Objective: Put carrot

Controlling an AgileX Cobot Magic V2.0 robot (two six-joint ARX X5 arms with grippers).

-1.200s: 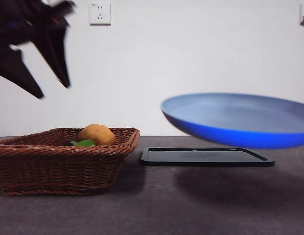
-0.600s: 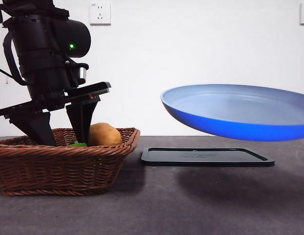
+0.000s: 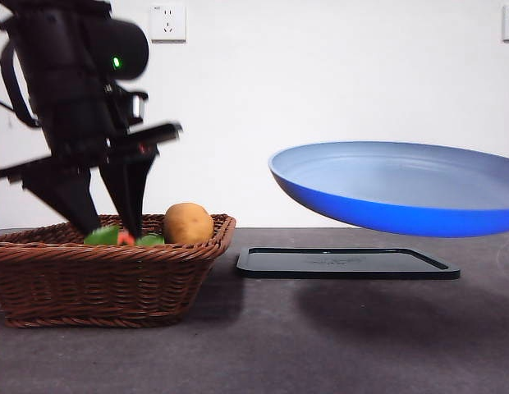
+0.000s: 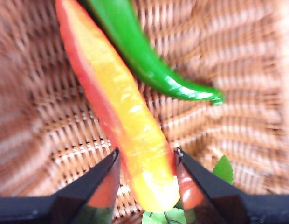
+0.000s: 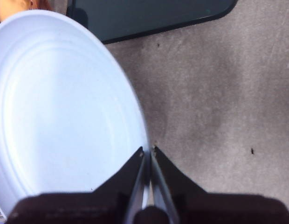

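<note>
While clamped near leafy end between left gripper point(image 4: 147, 161) jaws, long orange-red carrot point(image 4: 120, 107) low over brown wicker basket point(image 3: 107, 275) | risk: pivoting, slipping out | right gripper point(image 5: 147, 154) pinching blue round plate point(image 5: 60, 107) aloft

Carrot point(image 4: 130, 126), potato point(image 3: 187, 223) seemingly adjacent in basket point(image 3: 107, 279)

You had bright, even light; the black left gripper point(image 3: 107, 234) blurred, the woven brown basket point(image 4: 37, 116) smeared, glare on the orange-red carrot point(image 4: 130, 140).
</note>
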